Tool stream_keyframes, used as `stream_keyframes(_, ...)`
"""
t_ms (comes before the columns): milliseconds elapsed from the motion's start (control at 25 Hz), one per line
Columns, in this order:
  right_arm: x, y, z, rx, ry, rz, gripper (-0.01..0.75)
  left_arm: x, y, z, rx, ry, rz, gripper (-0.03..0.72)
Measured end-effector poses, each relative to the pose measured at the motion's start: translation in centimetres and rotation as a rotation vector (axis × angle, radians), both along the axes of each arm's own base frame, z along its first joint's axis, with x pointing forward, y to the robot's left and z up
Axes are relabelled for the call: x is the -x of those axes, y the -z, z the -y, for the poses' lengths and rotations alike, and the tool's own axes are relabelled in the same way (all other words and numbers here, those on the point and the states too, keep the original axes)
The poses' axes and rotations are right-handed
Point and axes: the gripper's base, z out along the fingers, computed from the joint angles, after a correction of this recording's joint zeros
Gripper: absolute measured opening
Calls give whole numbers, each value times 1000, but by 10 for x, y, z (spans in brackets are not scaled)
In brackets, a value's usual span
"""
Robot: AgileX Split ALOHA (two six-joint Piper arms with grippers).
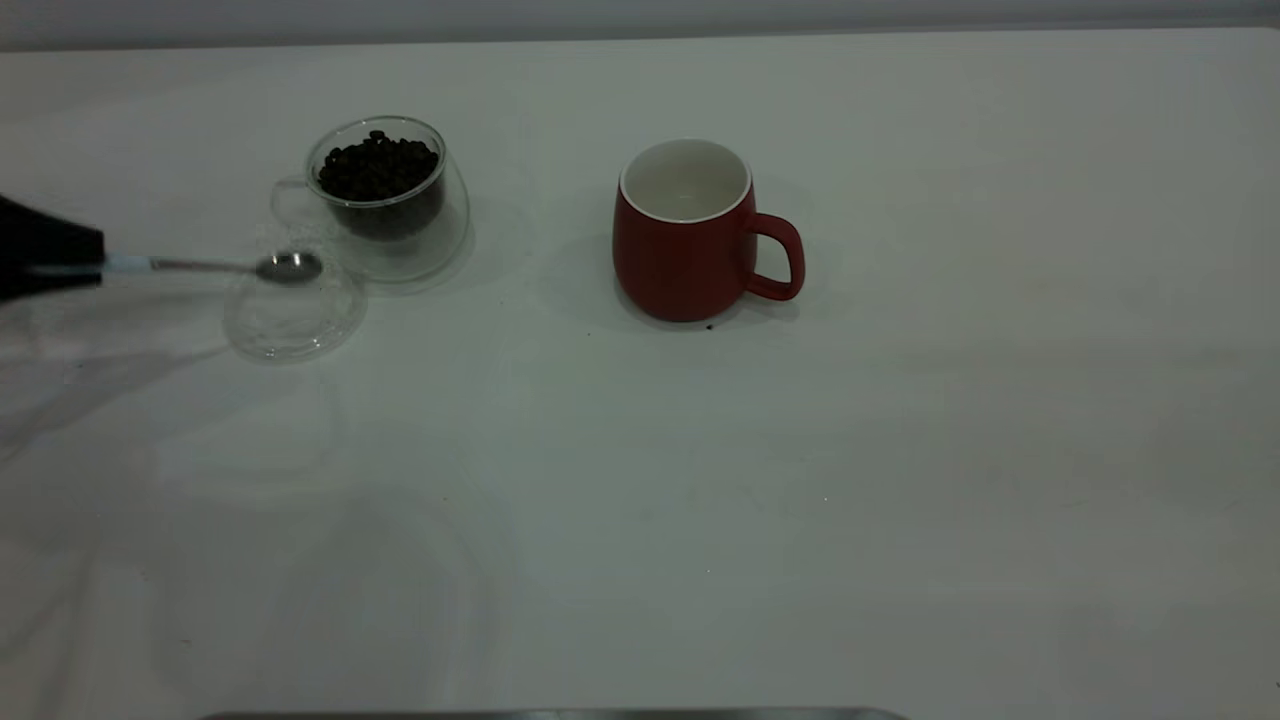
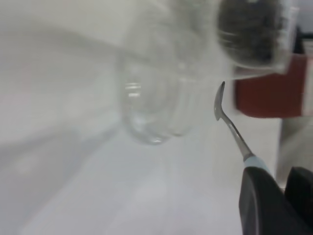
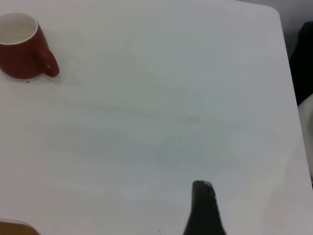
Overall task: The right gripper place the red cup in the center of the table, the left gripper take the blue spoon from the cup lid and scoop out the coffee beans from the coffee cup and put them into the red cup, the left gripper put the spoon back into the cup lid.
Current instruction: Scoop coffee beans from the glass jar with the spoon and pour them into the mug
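White table (image 1: 900, 450) is seen from above, w/ 3 items set directly on it. Coffee cup (image 1: 400, 205), filled w/ coffee beans (image 1: 378, 168), is placed at far left. Cup lid (image 1: 293, 310) is laid flat just beside it, nearer the camera. Red cup (image 1: 685, 240) is stood upright approx. mid-table, handle turned to the right, well apart from the glassware.

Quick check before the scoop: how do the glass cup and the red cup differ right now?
The glass cup is clear, the red cup is opaque dark red with a white inside. The glass cup holds a heap of coffee beans, the red cup looks empty. The glass cup is the smaller one and stands at the table's left, by the lid, the red cup near the middle. Both stand upright and have handles.
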Motion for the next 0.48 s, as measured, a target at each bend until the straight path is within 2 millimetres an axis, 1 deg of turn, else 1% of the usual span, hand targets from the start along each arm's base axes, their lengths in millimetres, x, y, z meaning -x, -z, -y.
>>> stream_keyframes(160, 0, 0, 0, 0, 0, 0, 587, -8, -25, -3, 21, 33, 92, 120)
stream_keyframes(320, 0, 0, 0, 0, 0, 0, 587, -22, -39, -6, -15, 30, 202, 120)
stream_keyframes(400, 0, 0, 0, 0, 0, 0, 587, -27, -43, 2, -40, 74, 263, 120)
stream_keyframes(480, 0, 0, 0, 0, 0, 0, 587, -34, -43, 16, -82, 130, 313, 120)
